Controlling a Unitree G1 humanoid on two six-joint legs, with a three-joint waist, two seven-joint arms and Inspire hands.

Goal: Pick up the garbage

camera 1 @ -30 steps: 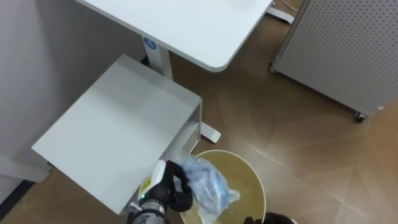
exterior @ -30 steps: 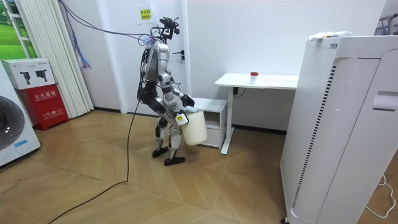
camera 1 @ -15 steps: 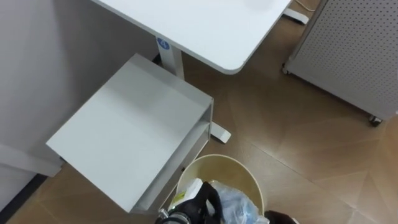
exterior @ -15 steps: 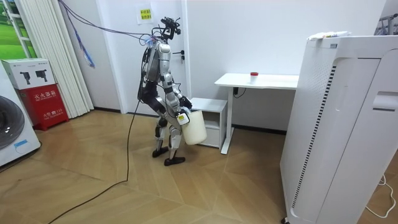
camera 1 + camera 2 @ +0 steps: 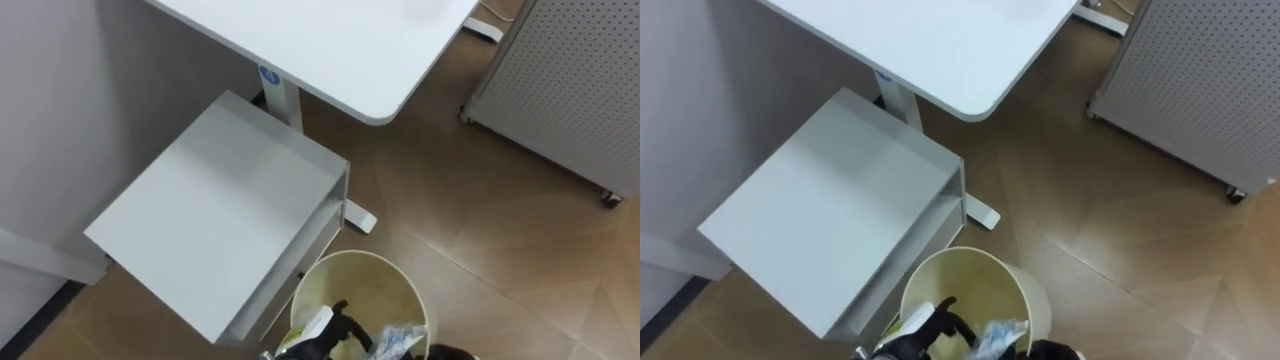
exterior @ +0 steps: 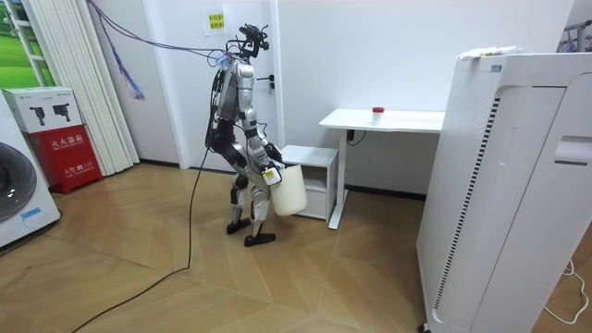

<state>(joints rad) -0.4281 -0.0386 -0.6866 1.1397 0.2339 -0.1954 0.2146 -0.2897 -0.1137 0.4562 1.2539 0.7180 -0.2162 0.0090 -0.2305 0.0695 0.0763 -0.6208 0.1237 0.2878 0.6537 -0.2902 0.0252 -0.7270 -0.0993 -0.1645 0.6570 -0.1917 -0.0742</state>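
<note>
"Where was the garbage?"

"The crumpled bluish plastic (image 5: 402, 340) lay inside the cream bin (image 5: 365, 285), at its near side, just to the right of the left hand (image 5: 338, 322)."

"Was the hand gripping it?"

"I couldn't tell. Its dark fingers hung over the bin's mouth, close beside the plastic, but a pinch wasn't visible."

"And the robot?"

"It stood facing the low grey cabinet (image 5: 220, 210) by the white desk (image 5: 330, 50), with the bin at its front."

White desk (image 5: 340, 50) at wall; grey cabinet (image 5: 220, 200) by its leg; perforated panel (image 5: 570, 90) on casters; wood floor (image 5: 480, 240).
</note>
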